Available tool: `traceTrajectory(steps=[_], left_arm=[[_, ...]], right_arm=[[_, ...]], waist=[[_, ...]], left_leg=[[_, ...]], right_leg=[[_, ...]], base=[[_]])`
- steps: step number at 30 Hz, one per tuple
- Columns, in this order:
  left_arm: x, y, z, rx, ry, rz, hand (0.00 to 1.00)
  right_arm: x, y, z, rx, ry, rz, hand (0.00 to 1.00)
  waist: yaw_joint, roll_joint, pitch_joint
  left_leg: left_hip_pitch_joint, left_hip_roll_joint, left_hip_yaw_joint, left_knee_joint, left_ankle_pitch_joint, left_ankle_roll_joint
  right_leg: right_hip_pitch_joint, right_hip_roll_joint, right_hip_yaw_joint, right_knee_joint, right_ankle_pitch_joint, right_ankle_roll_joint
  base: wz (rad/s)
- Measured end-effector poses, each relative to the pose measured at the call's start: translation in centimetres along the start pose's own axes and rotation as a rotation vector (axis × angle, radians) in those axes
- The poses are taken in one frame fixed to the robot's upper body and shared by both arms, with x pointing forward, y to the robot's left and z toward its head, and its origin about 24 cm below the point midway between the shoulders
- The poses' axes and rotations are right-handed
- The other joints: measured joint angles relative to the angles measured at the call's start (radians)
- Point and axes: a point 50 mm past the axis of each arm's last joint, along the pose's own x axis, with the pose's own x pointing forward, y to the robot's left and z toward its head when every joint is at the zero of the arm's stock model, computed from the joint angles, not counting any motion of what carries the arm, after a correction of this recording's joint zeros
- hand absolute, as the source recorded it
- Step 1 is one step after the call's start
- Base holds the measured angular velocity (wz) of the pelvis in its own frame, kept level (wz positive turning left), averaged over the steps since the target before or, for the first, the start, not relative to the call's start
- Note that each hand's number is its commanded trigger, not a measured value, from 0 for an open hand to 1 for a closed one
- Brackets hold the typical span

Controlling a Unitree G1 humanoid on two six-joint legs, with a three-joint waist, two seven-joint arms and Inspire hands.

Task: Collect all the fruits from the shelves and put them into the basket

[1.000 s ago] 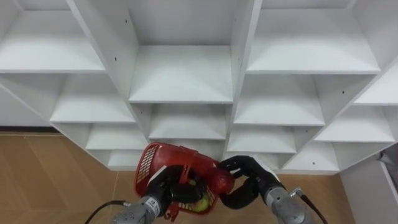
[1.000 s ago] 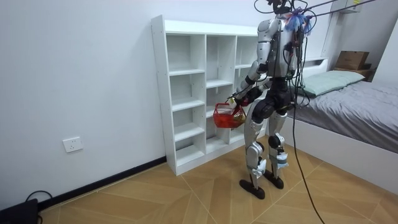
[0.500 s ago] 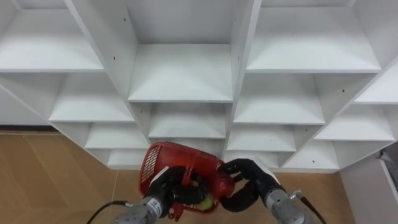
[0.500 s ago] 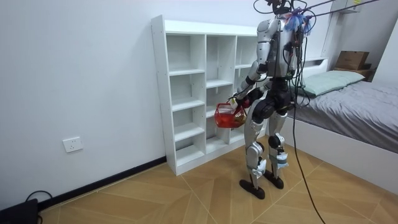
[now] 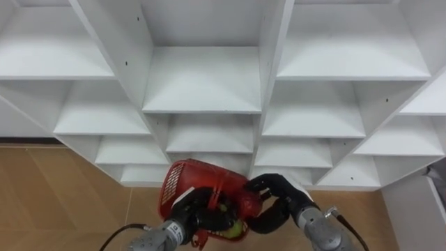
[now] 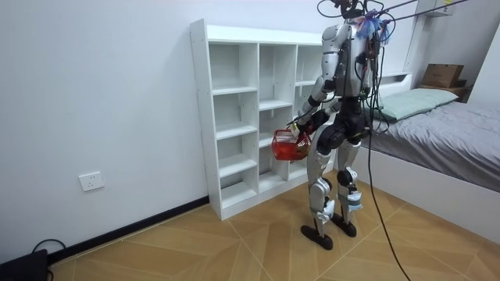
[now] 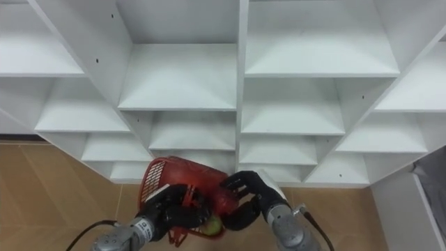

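Observation:
I stand in front of the white closet (image 6: 258,117), whose shelves are bare in both eye views. The red mesh basket (image 5: 188,188) hangs low before me, and my left hand (image 5: 189,213) is curled round its handle. A yellow-green fruit (image 5: 234,227) lies inside the basket. My right hand (image 5: 277,201) is at the basket's right rim, its fingers curled round a red round fruit (image 5: 248,205). In the right eye view the basket (image 7: 167,183), my left hand (image 7: 166,210) and my right hand (image 7: 251,199) stand the same way. The room view shows the basket (image 6: 289,145) at hip height.
The closet's white uprights (image 5: 272,56) and shelf edges (image 5: 202,110) stand just beyond the basket. Wooden floor (image 5: 63,188) lies below to the left. A bed (image 6: 453,133) stands behind me at the room view's right.
The basket and both hands have shifted slightly right. The right hand stays at the rim with the red fruit.

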Motion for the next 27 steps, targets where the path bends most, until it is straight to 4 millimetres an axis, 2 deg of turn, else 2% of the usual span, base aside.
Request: traceTrajectory(steps=[7, 11, 14, 15, 16, 17, 23, 27], left_arm=[[0.0, 0.0, 0.1, 0.011, -0.002, -0.003, 1.0], [0.2, -0.5, 0.7, 0.03, -0.021, -0.045, 1.0], [0.3, -0.5, 1.3, 0.044, -0.043, -0.064, 1.0], [0.3, -0.5, 1.4, 0.048, -0.05, -0.067, 1.0], [0.3, -0.5, 1.5, 0.049, -0.052, -0.068, 1.0], [0.4, -0.6, 1.7, 0.051, -0.059, -0.071, 1.0], [0.5, -0.7, 2.0, 0.056, -0.069, -0.087, 1.0], [0.6, -1.0, 2.0, 0.053, -0.069, -0.105, 1.0]], right_arm=[[0.1, -0.1, 0.0, 0.002, 0.002, 0.01, 1.0], [0.5, -0.1, 0.2, -0.003, 0.01, 0.015, 1.0], [0.9, -0.1, 0.7, -0.001, 0.004, 0.014, 0.99], [1.0, -0.1, 0.8, 0.0, 0.0, 0.013, 0.61], [1.0, -0.1, 0.9, 0.001, -0.001, 0.012, 0.13], [1.0, -0.1, 0.9, 0.001, -0.003, 0.01, 0.0], [1.3, 0.1, 1.5, 0.011, -0.019, 0.017, 0.0], [1.4, 0.1, 1.9, 0.01, -0.04, 0.027, 0.0]], waist=[[-0.003, -0.001, 0.0013], [-0.002, -0.001, 0.0044], [-0.002, 0.0, 0.0103], [-0.002, 0.0, 0.0104], [-0.002, 0.0, 0.0105], [-0.002, 0.0, 0.0106], [-0.004, 0.001, 0.0113], [-0.004, 0.011, 0.0175]], left_leg=[[0.0, 0.002, 0.009, 0.001, 0.0, 0.0], [-0.003, 0.003, 0.011, 0.004, 0.0, 0.0], [-0.004, 0.004, 0.014, 0.004, 0.0, 0.0], [-0.004, 0.005, 0.015, 0.004, 0.0, 0.0], [-0.004, 0.005, 0.015, 0.004, 0.0, 0.0], [-0.004, 0.005, 0.016, 0.004, 0.0, 0.0], [-0.004, 0.006, 0.016, 0.004, 0.0, 0.0], [-0.003, 0.007, 0.01, 0.004, 0.0, 0.0]], right_leg=[[-0.002, 0.0, 0.008, 0.003, 0.0, 0.0], [-0.004, 0.0, 0.007, 0.001, 0.0, 0.0], [-0.006, 0.001, 0.008, 0.0, 0.001, -0.001], [-0.006, 0.002, 0.008, -0.001, 0.001, -0.001], [-0.006, 0.002, 0.008, -0.001, 0.001, -0.001], [-0.006, 0.002, 0.008, -0.002, 0.001, -0.001], [-0.005, 0.003, 0.005, -0.002, 0.001, -0.002], [-0.004, 0.003, 0.004, -0.001, 0.003, -0.003]], base=[[-0.03], [0.0], [0.0], [0.0], [0.0], [0.0], [0.0], [0.0]])
